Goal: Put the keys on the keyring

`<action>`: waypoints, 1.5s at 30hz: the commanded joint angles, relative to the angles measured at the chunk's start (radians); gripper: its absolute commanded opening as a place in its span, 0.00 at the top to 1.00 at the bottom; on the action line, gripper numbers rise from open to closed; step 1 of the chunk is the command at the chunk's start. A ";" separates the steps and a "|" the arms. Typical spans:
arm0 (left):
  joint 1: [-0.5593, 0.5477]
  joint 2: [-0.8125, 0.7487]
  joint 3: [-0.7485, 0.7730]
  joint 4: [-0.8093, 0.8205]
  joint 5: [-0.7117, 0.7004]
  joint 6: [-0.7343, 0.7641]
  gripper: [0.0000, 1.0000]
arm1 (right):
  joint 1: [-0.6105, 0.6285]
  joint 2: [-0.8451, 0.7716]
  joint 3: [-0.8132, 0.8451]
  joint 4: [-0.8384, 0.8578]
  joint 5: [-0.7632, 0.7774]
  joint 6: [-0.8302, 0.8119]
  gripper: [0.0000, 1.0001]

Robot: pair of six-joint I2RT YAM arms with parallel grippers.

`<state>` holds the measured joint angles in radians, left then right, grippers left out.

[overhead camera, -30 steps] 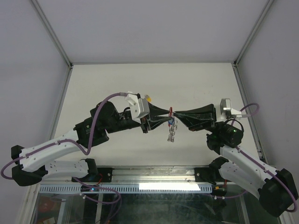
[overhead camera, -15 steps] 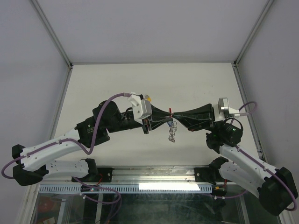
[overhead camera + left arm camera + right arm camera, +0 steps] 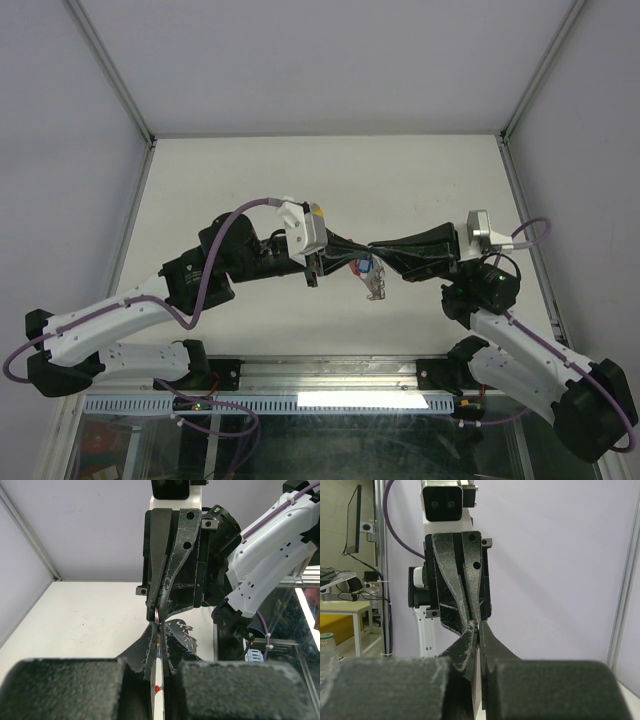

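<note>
- Landmark for these notes: the keyring, hanging in the air above the middle of the table.
- The left gripper comes in from the keyring's left and the right gripper from its right. The two meet tip to tip just above it.
- Right gripper: jaws pressed together. On my left wrist feed the silvery ring sits pinched at their very tip.
- Left gripper: jaws together too. A thin sliver of metal shows between the tips just under the ring, but I cannot tell whether it is a key or part of the ring.
- Below the meeting point I see the red tab on the left side of the cluster and the blue-headed key touching it on the right. The chain dangles lowest.
- I cannot tell whether the blue-headed key is threaded on the ring. I cannot pick out the yellow key on any feed.
- Writing: a yellow mark sits on the white camera housing, up and left of the keyring. It is too small to read.
</note>
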<state>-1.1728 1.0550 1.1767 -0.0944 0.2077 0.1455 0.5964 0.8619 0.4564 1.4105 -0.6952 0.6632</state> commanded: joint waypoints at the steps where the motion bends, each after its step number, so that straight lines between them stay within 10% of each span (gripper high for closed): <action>1: -0.010 0.012 0.065 -0.017 0.007 0.015 1.00 | 0.005 -0.022 0.039 -0.004 0.001 -0.020 1.00; 20: -0.008 0.023 0.118 -0.222 -0.195 0.014 1.00 | 0.005 -0.261 0.057 -0.600 0.127 -0.310 0.67; 28: 0.104 0.156 0.208 -0.417 -0.215 -0.077 1.00 | 0.005 -0.314 0.119 -1.055 0.439 -0.489 0.63; 45: 0.280 0.395 0.435 -0.788 -0.249 -0.139 1.00 | 0.005 -0.302 0.110 -1.185 0.493 -0.487 0.43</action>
<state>-0.9188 1.4395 1.5696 -0.8551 -0.0189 0.0376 0.5976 0.5426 0.5346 0.2264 -0.2379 0.1642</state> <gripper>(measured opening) 0.006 0.567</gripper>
